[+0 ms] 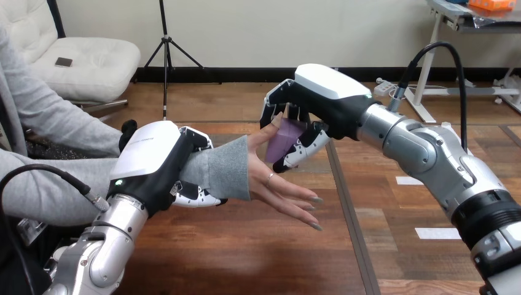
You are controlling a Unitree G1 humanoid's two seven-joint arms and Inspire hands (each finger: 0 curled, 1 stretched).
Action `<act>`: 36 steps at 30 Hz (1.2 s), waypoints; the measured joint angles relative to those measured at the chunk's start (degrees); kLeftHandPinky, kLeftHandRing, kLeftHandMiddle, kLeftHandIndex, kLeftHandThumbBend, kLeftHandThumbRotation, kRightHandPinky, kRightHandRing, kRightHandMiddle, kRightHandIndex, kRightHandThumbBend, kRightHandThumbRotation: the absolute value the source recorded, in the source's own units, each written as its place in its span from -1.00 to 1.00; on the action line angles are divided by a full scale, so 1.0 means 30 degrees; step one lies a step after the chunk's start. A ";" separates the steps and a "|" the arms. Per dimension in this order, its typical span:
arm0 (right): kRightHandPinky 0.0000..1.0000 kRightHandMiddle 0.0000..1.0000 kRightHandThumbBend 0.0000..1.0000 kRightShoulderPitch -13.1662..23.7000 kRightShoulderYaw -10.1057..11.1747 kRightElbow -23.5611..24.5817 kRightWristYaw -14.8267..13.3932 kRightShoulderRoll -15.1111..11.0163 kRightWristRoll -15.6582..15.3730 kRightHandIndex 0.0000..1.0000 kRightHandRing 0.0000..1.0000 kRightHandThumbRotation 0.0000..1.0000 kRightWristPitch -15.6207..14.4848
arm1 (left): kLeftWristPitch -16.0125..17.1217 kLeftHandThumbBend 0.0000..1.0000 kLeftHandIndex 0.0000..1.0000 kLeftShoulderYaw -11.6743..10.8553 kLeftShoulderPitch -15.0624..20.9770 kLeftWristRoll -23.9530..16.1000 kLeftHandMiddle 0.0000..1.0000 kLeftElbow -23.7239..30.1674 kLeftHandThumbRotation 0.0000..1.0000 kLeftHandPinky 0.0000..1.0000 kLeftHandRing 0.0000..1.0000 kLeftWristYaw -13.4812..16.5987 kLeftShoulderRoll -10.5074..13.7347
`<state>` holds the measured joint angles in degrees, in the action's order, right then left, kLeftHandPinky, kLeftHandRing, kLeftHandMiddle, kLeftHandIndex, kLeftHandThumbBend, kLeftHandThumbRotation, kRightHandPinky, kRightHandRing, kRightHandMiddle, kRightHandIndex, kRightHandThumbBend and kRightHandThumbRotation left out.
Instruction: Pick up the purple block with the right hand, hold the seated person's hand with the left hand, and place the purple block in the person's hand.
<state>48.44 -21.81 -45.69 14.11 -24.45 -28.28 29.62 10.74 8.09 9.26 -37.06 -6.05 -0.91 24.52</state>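
The robot's left hand (153, 163) comes in from the lower left and is closed round the person's wrist (209, 169), over the grey sleeve (233, 166). Its fingers (195, 198) curl under the sleeve and the rest of the hand closes over the top. Past the cuff, the person's hand (273, 178) lies open, with the palm turned towards the right and the fingers stretched out, slanting down to the right.

The right hand (329, 92) reaches in from the right on its silver forearm (424, 147) and hovers just over that open palm. It pinches the purple block (284, 140) between its thumb and curled fingers. The block hangs below the white back shell, just beside the person's raised thumb. Its lower end seems to touch the palm, though from this angle I cannot tell for sure. The 2 robot hands are well apart, with the person's hand between them.
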 measured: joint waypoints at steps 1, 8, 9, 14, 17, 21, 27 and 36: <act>-0.33 -0.14 0.41 -0.0067 0.0000 0.0120 0.0034 0.0000 0.0028 -0.13 -0.26 -1.00 -0.0037 | 0.0000 0.27 -0.34 0.0000 0.0000 0.0000 -0.36 0.0000 -1.00 -0.60 -0.46 0.0004 -0.0001; -0.34 -0.15 0.42 -0.0606 0.0000 0.0933 0.0416 -0.0003 0.0142 -0.13 -0.26 -1.00 -0.0340 | 0.0002 0.27 -0.34 0.0000 0.0000 0.0002 -0.36 0.0000 -1.00 -0.60 -0.46 0.0065 -0.0014; -0.34 -0.15 0.42 -0.0673 0.0000 0.1022 0.0463 -0.0003 0.0144 -0.13 -0.26 -1.00 -0.0377 | 0.0003 0.27 -0.34 0.0000 0.0000 0.0003 -0.36 0.0000 -1.00 -0.60 -0.46 0.0079 -0.0014; -0.33 -0.14 0.43 -0.1073 0.0000 0.1629 0.0849 -0.0013 0.0168 -0.13 -0.25 -1.00 -0.0713 | 0.0015 0.27 -0.34 0.0000 0.0000 0.0012 -0.36 0.0000 -1.00 -0.60 -0.46 0.0141 -0.0016; -0.33 -0.15 0.44 -0.1271 0.0000 0.1910 0.1060 -0.0020 0.0228 -0.14 -0.25 -1.00 -0.0845 | 0.0023 0.27 -0.34 0.0000 -0.0001 0.0041 -0.36 0.0000 -1.00 -0.60 -0.47 0.0154 -0.0016; -0.34 -0.15 0.44 -0.1561 0.0005 0.2431 0.1388 -0.0047 0.0451 -0.14 -0.26 -1.00 -0.1180 | 0.0043 0.28 -0.34 -0.0001 -0.0005 0.0067 -0.36 0.0000 -1.00 -0.60 -0.47 0.0160 -0.0011; -0.35 -0.15 0.44 -0.1867 0.0061 0.3292 0.1992 -0.0141 0.0772 -0.14 -0.27 -1.00 -0.1867 | 0.0048 0.29 -0.34 0.0000 -0.0010 0.0065 -0.36 0.0000 -1.00 -0.60 -0.47 0.0194 -0.0005; -0.34 -0.15 0.44 -0.2159 0.0254 0.4592 0.2942 -0.0211 0.1224 -0.14 -0.26 -1.00 -0.3207 | 0.0096 0.31 -0.34 -0.0001 -0.0011 0.0065 -0.37 0.0001 -1.00 -0.60 -0.47 0.0407 -0.0005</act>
<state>41.96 -21.05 -31.92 22.93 -25.09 -24.61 20.00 11.03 8.09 9.22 -36.87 -6.04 0.31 24.50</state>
